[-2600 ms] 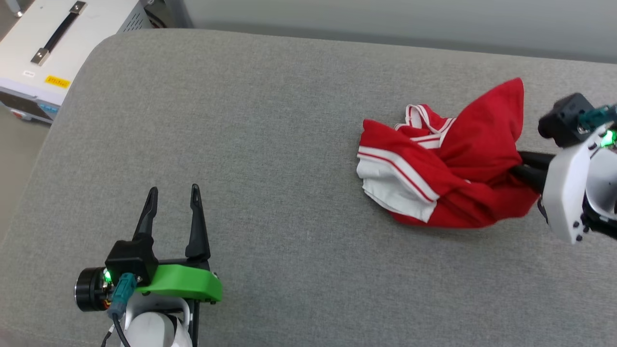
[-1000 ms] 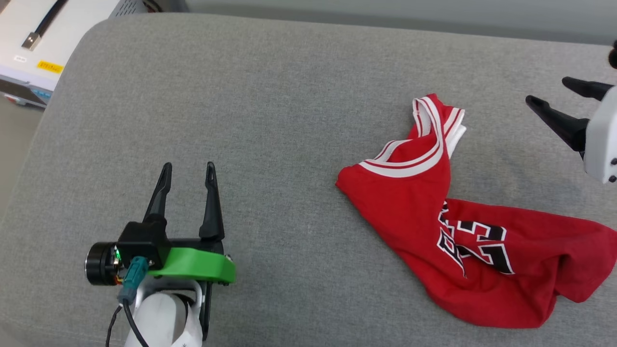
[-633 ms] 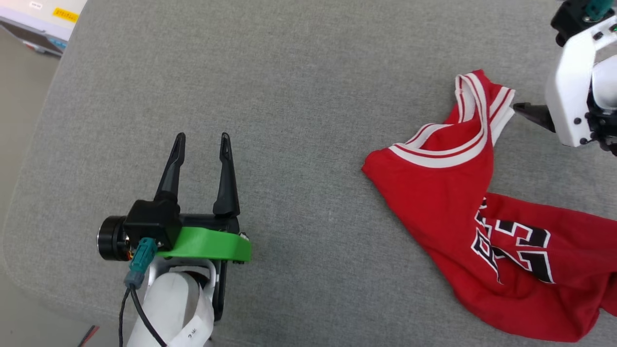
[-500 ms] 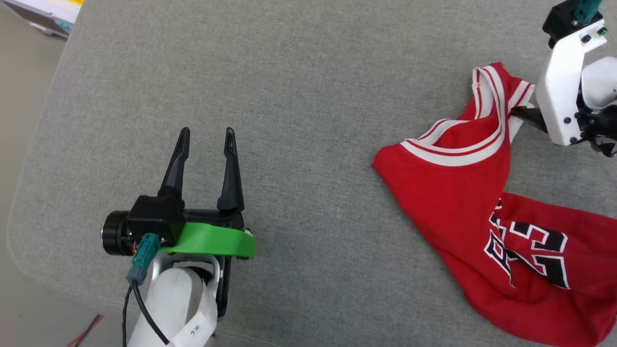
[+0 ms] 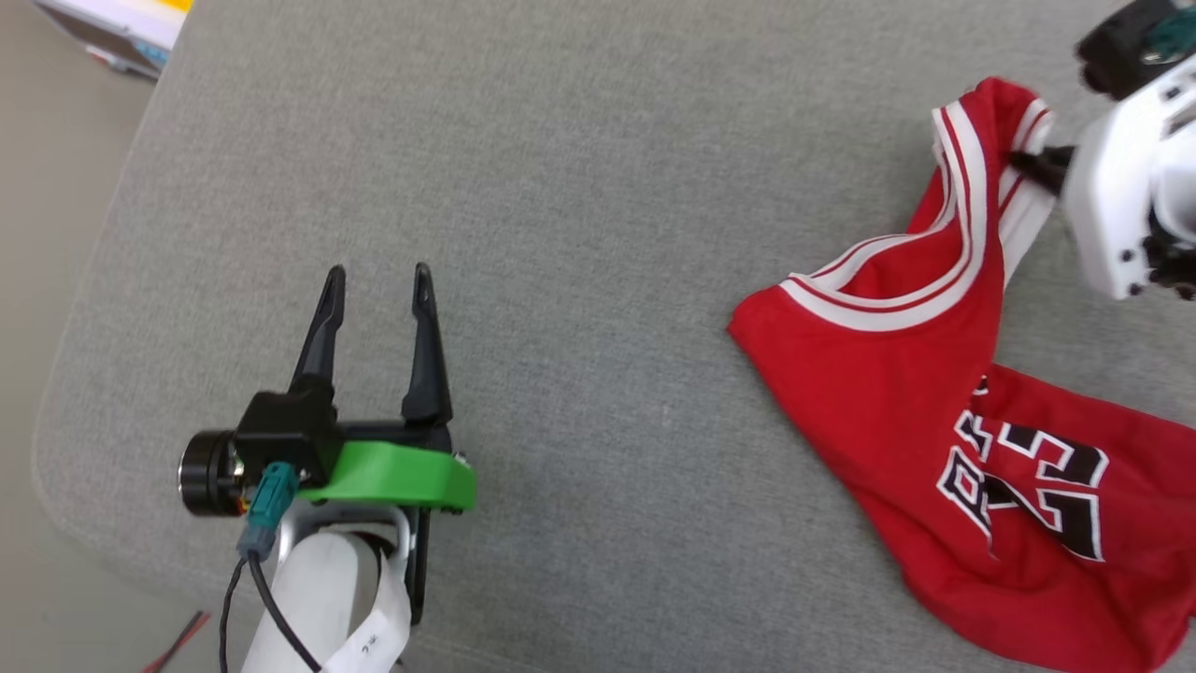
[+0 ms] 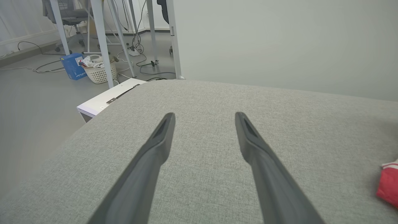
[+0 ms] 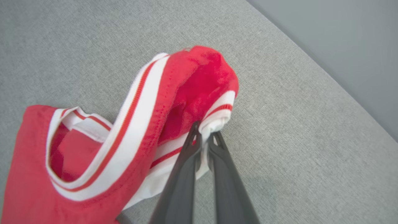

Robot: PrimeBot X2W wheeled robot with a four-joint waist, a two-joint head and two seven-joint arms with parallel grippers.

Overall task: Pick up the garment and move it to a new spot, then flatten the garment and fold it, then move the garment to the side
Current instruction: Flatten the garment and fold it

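Observation:
The red garment (image 5: 897, 393) lies crumpled on the grey cushion at the right of the head view, its black 23 (image 5: 1028, 477) facing up near the lower right. My right gripper (image 5: 1032, 164) is shut on the striped white-and-red trim at the shirt's upper end and holds that end raised; the right wrist view shows the pinch (image 7: 203, 133) on the trim (image 7: 217, 115). My left gripper (image 5: 376, 276) stands open over bare cushion at the lower left, well apart from the shirt. A red corner of the garment (image 6: 388, 189) peeks in at the left wrist view's right edge.
The grey cushion (image 5: 561, 187) has rounded edges at the left and front. A white box (image 6: 108, 96) sits on the floor past the cushion's left end, with a basket (image 6: 99, 70) and table legs beyond. A pale wall (image 6: 279, 40) stands behind.
My right gripper came in from the right, closed on the striped trim and lifted that end of the shirt. The head camera shifted too. The left gripper stayed open.

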